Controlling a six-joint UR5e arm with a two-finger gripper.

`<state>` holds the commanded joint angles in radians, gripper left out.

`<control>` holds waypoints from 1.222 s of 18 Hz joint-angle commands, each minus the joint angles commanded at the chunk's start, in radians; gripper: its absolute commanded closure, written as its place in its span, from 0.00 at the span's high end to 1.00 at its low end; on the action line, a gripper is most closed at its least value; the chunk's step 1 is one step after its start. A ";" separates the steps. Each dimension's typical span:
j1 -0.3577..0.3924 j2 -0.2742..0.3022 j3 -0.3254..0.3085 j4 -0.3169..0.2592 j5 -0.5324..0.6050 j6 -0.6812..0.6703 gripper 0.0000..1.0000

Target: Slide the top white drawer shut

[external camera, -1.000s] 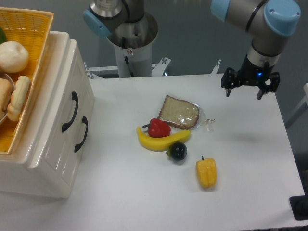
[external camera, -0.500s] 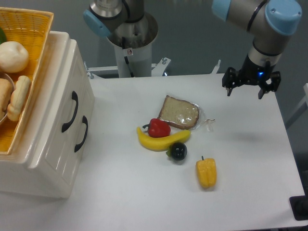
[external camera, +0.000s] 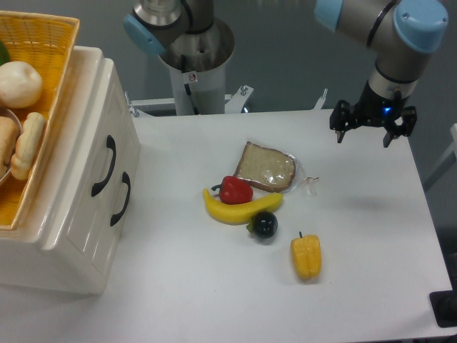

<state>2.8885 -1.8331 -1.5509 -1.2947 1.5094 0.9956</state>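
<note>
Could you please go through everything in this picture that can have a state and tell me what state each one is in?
top white drawer: front level with the lower one, looks fully shut.
lower drawer: looks shut.
gripper: jaws open, empty, hanging over the table's far right corner.
yellow wicker basket: on top of the cabinet, holding food.
bread slice: flat, in a clear wrapper.
red pepper: resting against the banana.
yellow pepper: lying alone.
</note>
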 joint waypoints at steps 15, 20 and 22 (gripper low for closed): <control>-0.014 0.008 0.002 0.000 -0.005 -0.005 1.00; -0.083 0.005 -0.002 0.002 -0.021 -0.018 1.00; -0.097 -0.002 -0.002 0.012 -0.037 -0.020 1.00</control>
<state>2.7920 -1.8346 -1.5524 -1.2825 1.4727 0.9757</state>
